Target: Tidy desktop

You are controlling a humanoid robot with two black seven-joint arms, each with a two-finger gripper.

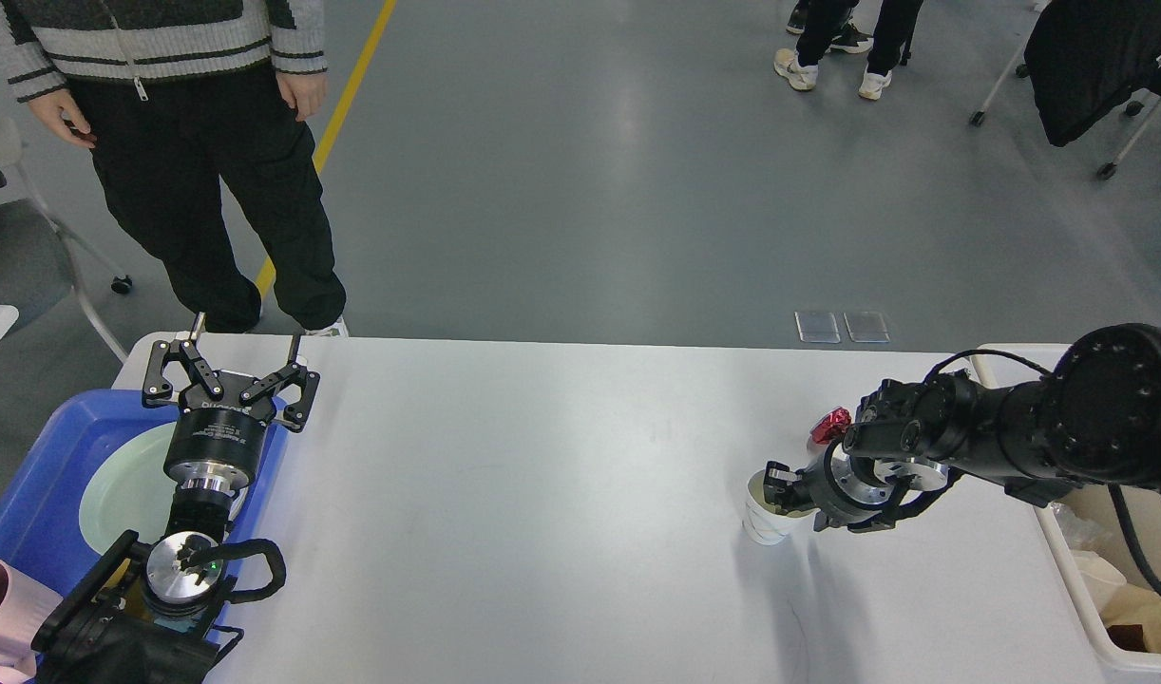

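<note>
Right gripper (778,483) at paper cup (763,518) rim on desktop (542,475), grip state unclear; off-centre pinch could crush or tip it. Left gripper (227,372) spread wide, empty

Smooth, slightly glossy white desktop (561,475)

R tool (778,484) grips paper cup (763,518) on desktop (542,494); L tool (243,332) open.

Wide, glossy white desktop (542,494), rounded corners
</note>
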